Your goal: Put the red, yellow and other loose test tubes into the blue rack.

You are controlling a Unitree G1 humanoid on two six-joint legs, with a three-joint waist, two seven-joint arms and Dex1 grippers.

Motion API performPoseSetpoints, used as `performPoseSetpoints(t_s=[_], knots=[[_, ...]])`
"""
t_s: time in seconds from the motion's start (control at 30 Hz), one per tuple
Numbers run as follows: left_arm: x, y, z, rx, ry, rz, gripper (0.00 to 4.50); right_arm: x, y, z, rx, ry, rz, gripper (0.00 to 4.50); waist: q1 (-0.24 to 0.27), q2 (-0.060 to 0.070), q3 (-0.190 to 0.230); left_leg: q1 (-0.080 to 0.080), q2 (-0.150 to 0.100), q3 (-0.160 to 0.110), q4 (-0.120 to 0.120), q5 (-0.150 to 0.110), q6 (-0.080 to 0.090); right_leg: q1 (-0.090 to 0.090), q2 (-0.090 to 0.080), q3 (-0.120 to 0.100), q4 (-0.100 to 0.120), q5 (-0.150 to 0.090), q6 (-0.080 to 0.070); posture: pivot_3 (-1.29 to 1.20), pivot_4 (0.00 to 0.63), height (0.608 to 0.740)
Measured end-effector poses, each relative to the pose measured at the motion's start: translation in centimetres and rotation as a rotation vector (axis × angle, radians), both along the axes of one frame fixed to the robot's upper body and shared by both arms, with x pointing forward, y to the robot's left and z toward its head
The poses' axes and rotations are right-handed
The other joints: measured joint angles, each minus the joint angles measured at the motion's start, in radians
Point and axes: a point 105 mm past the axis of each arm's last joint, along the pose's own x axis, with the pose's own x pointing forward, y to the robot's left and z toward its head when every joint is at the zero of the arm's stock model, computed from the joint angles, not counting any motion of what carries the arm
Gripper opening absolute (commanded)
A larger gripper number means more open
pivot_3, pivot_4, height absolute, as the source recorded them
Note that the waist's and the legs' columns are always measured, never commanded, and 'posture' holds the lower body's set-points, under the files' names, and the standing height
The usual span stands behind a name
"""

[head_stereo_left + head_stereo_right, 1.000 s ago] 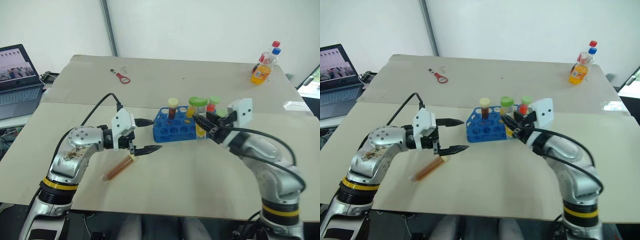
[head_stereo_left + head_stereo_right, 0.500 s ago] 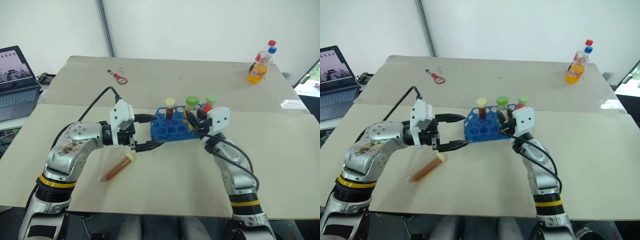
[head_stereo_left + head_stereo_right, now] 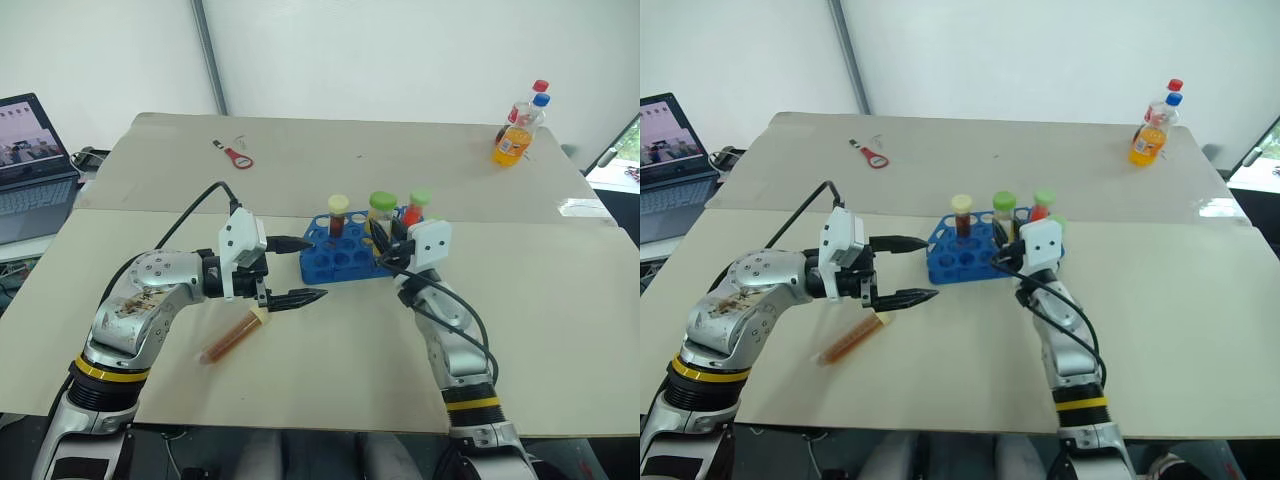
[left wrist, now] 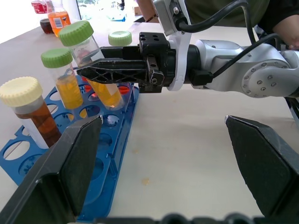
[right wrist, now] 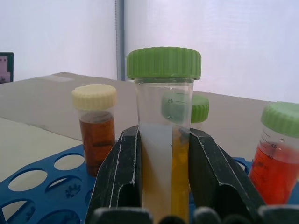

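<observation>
The right end effector (image 4: 112, 70) is pinching a tube with a green cap (image 5: 163, 140) that has yellow liquid in it. It holds the tube upright, right over the blue rack (image 3: 345, 262), so the step in hand looks like putting this tube into a hole. The blue rack sits in the middle of the surface (image 3: 330, 350), just in front of both arms. Three tubes already stand in its back row: one with a cream cap and brown liquid (image 3: 338, 214), one with a green cap and yellow liquid (image 4: 65, 77), and one with a green cap and red liquid (image 5: 275, 158). The left end effector (image 3: 290, 270) is spread wide and holds nothing. It hangs just beside the left end of the rack. One loose tube with brown liquid (image 3: 232, 336) lies flat on the surface near the left end effector, so the job is not done. Next, the right end effector likely needs to line the tube up with a free hole, push it straight down, and then let go. After that, the loose tube on the surface needs picking up.
</observation>
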Motion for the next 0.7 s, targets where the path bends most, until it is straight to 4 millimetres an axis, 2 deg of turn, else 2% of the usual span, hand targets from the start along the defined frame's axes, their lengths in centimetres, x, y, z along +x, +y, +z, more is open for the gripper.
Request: performPoseSetpoints(t_s=[0.03,0.1,0.3,0.43,0.57,0.7], knots=[[0.0,0.0,0.0,-0.005,0.001,0.003,4.50,-0.1,0.0,-0.2,0.007,0.001,-0.005,0.96,-0.001,0.000,0.000,0.000,0.000,0.000,0.000,0.000,0.000,0.000,0.000,0.000,0.000,0.000,0.000,0.00,0.150,0.728],[0.1,-0.1,0.0,-0.013,0.004,0.008,4.50,-0.2,-0.1,-0.2,0.015,0.000,-0.013,1.99,-0.003,0.000,0.000,0.000,0.000,0.000,0.000,0.000,0.000,0.000,0.000,0.000,0.000,0.000,0.000,0.00,0.150,0.728],[0.2,-0.1,-0.1,-0.024,0.032,0.034,4.50,-0.7,-0.5,-1.5,0.000,0.035,-0.026,4.03,-0.007,0.000,0.000,0.000,0.000,0.000,0.000,0.000,0.000,0.000,0.000,0.000,0.000,0.000,0.000,0.00,0.150,0.728],[-0.2,0.9,-0.1,0.079,0.033,0.062,4.50,-1.8,-1.2,-2.3,-0.059,0.058,-0.040,4.03,-0.009,0.000,0.000,0.000,0.000,0.000,-0.002,0.000,0.000,-0.001,0.000,0.000,0.000,0.000,0.000,0.00,0.150,0.728],[0.0,3.4,-0.5,0.267,0.042,0.166,4.50,-3.6,-2.6,-2.3,-0.169,0.077,-0.020,4.03,-0.010,0.000,0.000,-0.001,0.000,0.001,-0.002,0.000,0.000,-0.002,0.000,0.001,-0.001,0.000,0.000,0.00,0.150,0.728],[-0.6,6.0,-1.4,0.435,0.148,0.289,4.50,-6.1,-2.8,-1.2,-0.240,0.170,0.172,4.03,-0.010,0.000,0.001,0.000,0.000,0.001,-0.002,0.000,0.000,-0.002,0.000,0.001,-0.001,-0.001,0.000,0.00,0.150,0.728]])
